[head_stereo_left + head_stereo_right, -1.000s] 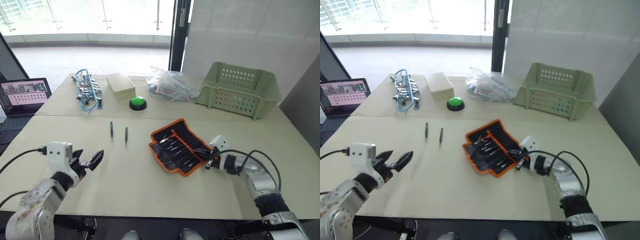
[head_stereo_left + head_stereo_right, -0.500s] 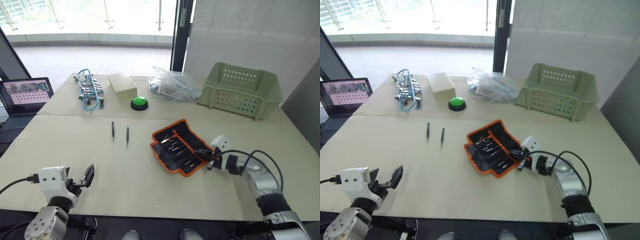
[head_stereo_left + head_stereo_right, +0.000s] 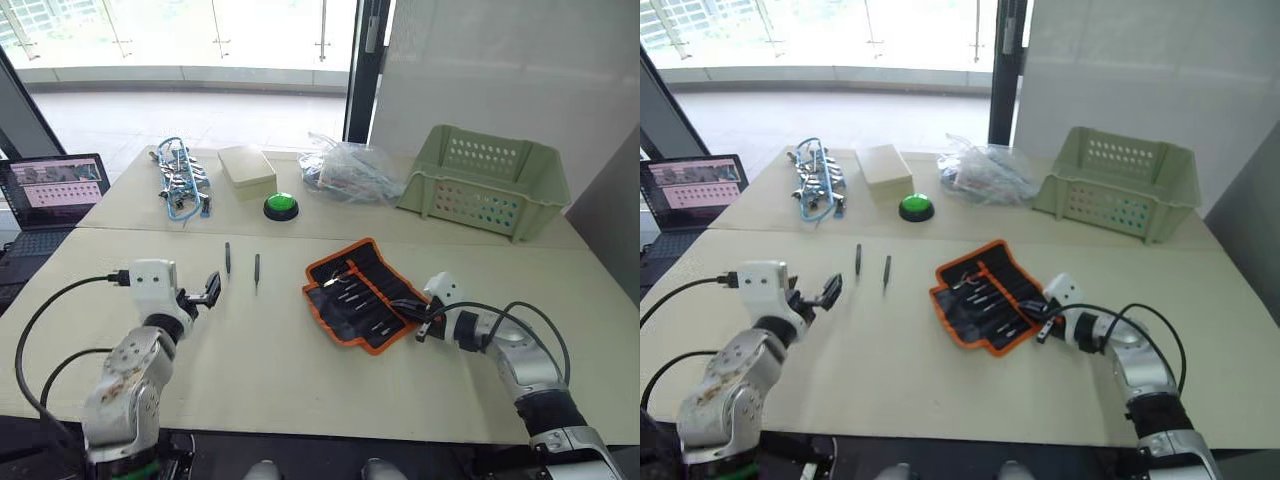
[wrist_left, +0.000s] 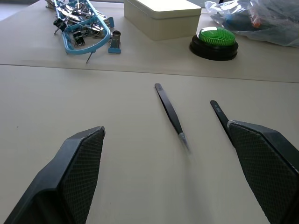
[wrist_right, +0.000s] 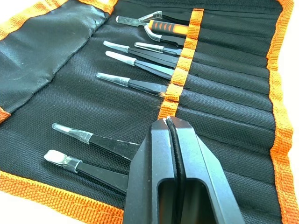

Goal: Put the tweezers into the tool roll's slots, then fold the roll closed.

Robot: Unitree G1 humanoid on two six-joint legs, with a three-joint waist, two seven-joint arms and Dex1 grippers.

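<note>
Left gripper [image 3: 207, 291] is spread wide, hovering low at left-centre of the head view, aimed at two loose tweezers [image 4: 170, 113] lying side by side on the table [image 3: 300, 370]. Right gripper [image 5: 175, 154] has its fingers pressed together, empty, resting at the edge of the tool roll [image 3: 362, 292], which lies open at frame centre with several tweezers already in its slots.

Risks, as I judge them:
- tweezers are thin and flat on the tabletop; fingers could skid over one or push it away
- the pair sit close together, so a wide grasp might catch both
- folding before the last two are in

Surface: pale matte tabletop, a seam across the middle. Along the upper edge: blue-corded tool cluster [image 3: 178, 180], cream box [image 3: 247, 170], green button [image 3: 282, 206], plastic bag [image 3: 353, 174], green basket [image 3: 486, 180]. Laptop [image 3: 52, 190] at far left, glass wall behind.
</note>
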